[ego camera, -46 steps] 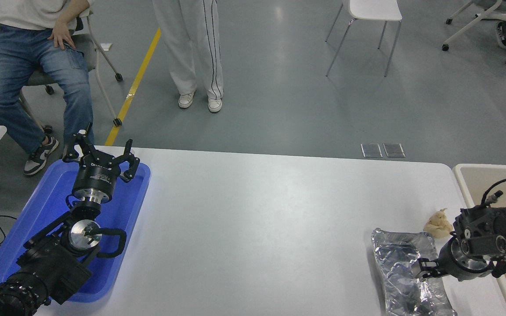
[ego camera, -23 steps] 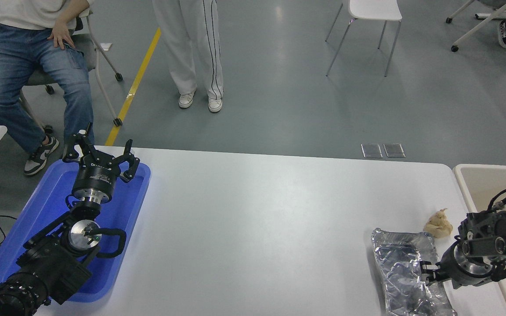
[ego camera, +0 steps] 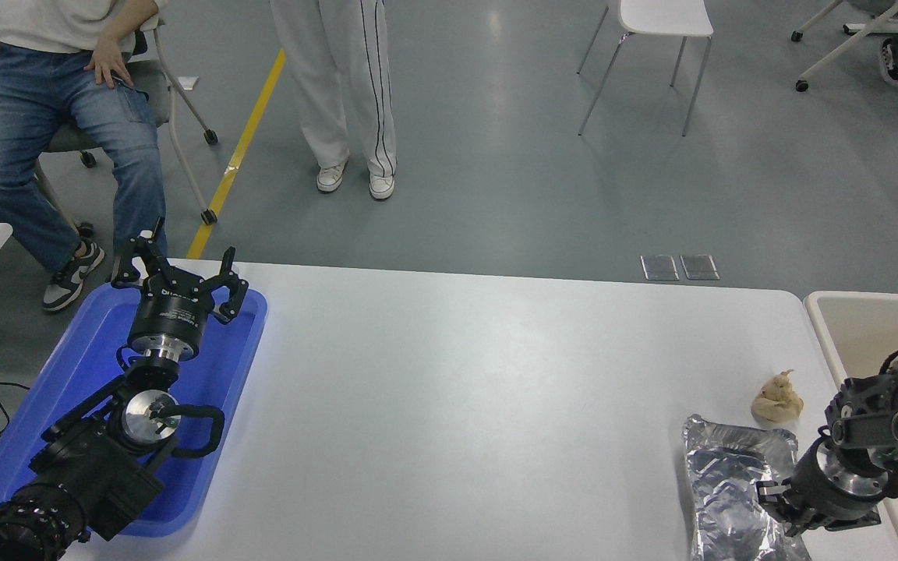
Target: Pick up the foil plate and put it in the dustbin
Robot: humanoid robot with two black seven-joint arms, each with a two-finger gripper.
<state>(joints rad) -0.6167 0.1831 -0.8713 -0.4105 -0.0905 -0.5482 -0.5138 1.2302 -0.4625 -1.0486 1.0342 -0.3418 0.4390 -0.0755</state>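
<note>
While one foil plate (ego camera: 733, 487) lies flat on the white table (ego camera: 457, 389) at its near right corner, one dustbin (ego camera: 878, 323) stands just past the table's right edge, only its pale rim and part of its beige inside in view. Two black grippers show. The right gripper (ego camera: 778, 505) sits low at the plate's right rim, its fingers (ego camera: 768, 489) touching the foil; whether the jaws are clamped on the rim I cannot tell. The left gripper (ego camera: 180, 279) is parked over one blue tray (ego camera: 44, 405) at the table's left side, jaws spread wide and holding nothing. One small beige wad (ego camera: 778, 399) rests just beyond the plate's far right corner, between plate and bin. Beyond the table are two people, one seated person (ego camera: 59, 101) at the left and one standing person (ego camera: 344, 86). One white chair (ego camera: 655, 31) stands farther right, well apart from them.
</note>
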